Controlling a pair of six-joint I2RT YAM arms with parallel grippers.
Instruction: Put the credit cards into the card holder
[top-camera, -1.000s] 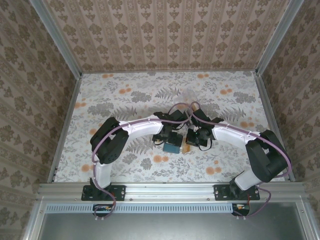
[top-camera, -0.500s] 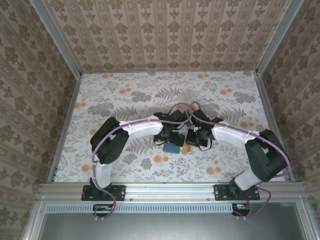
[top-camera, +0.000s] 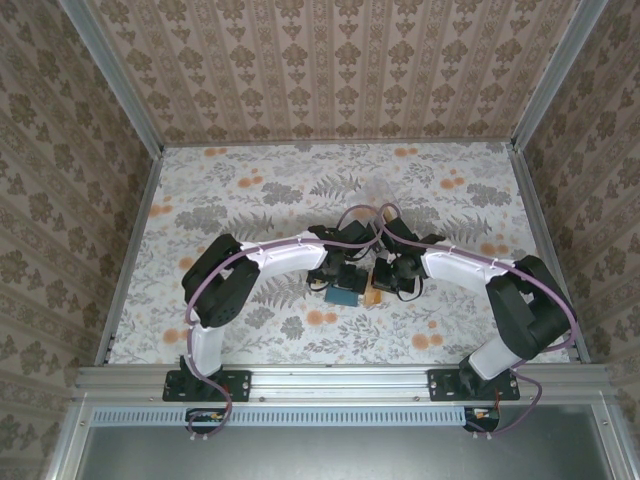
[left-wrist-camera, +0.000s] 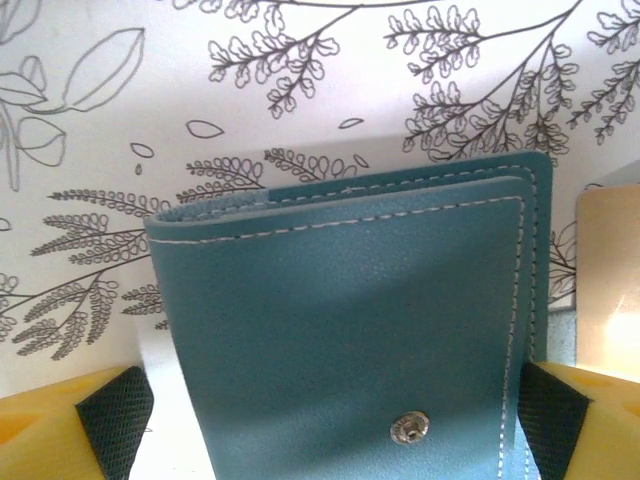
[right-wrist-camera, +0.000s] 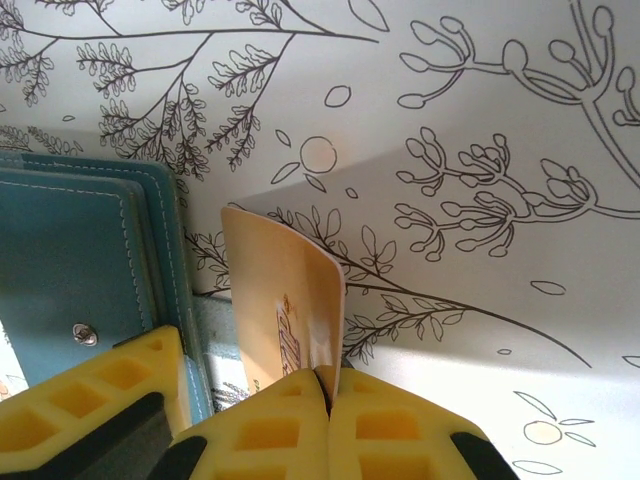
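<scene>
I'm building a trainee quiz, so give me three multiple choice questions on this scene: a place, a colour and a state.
1. Where is the card holder? A) between the fingers of the left gripper B) on a shelf C) in a drawer
2. The card in the right gripper is: A) grey B) tan-yellow C) red
3. The card holder is: A) spread open B) folded shut C) on edge
Answers: 1A, yellow fingers flank it; 2B, its tan face shows; 3B, its halves lie stacked.
</scene>
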